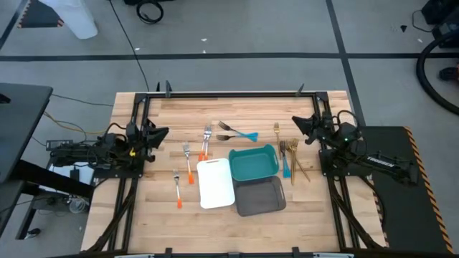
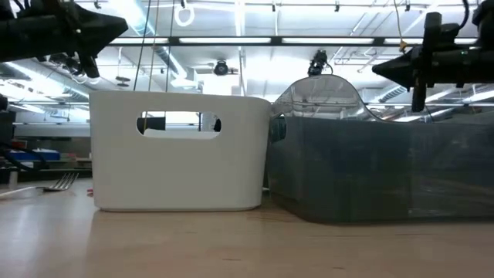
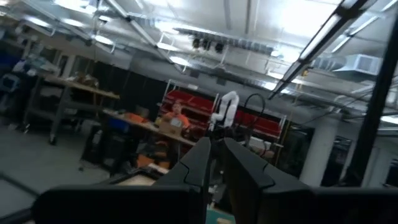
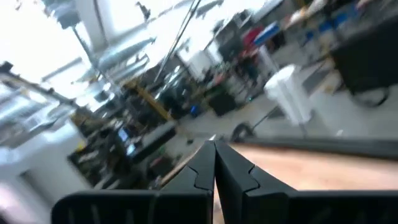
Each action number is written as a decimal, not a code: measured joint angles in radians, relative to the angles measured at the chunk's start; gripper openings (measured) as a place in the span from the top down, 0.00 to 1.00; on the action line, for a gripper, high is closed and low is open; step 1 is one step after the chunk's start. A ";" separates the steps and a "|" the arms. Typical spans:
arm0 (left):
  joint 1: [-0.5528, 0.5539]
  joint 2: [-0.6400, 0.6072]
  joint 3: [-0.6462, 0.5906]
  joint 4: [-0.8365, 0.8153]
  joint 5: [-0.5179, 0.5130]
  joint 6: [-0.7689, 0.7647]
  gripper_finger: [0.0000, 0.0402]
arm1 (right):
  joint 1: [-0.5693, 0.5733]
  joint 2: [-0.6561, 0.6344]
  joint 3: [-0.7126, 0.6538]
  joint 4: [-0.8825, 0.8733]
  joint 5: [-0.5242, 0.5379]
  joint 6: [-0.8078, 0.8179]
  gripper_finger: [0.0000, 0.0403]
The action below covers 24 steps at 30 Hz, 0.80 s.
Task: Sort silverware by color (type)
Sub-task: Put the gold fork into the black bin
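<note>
The silverware lies flat on the wooden table [image 1: 165,107]. Orange-handled forks [image 1: 188,163] are left of centre, and blue-handled forks [image 1: 238,133] lie toward the far side. Gold pieces [image 1: 295,163] and another blue-handled piece [image 1: 286,166] lie at the right. My left gripper [image 1: 163,132] hangs slightly open above the table's left side, clear of everything. Its fingers [image 3: 211,146] are a little apart with nothing between them. My right gripper [image 1: 295,123] hangs shut above the right side, just beyond the gold pieces. Its fingers [image 4: 214,149] are also bare.
A white tray [image 1: 215,183], a teal tray [image 1: 254,163] and a grey tray [image 1: 261,196] stand together near the table's middle front. In the low view the white tray [image 2: 177,150] and grey tray [image 2: 378,166] fill the foreground. A person sits at a desk in the room beyond.
</note>
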<state>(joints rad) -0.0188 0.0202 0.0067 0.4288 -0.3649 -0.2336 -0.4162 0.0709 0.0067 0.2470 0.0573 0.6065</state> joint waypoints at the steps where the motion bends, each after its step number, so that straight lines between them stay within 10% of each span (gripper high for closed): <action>1: 0.000 0.007 0.000 -0.001 -0.013 -0.014 0.87 | 0.005 0.021 0.000 -0.001 -0.003 0.015 0.97; 13: 0.001 0.155 0.140 -0.141 -0.177 -0.037 0.87 | 0.114 0.243 0.023 0.156 -0.128 0.136 0.96; 24: 0.001 0.301 0.158 -0.132 -0.243 -0.044 0.87 | 0.276 0.518 0.416 -0.559 0.094 0.076 0.97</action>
<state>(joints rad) -0.0177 0.3214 0.1646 0.2967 -0.6084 -0.2771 -0.1405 0.5891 0.4227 -0.3118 0.1511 0.6821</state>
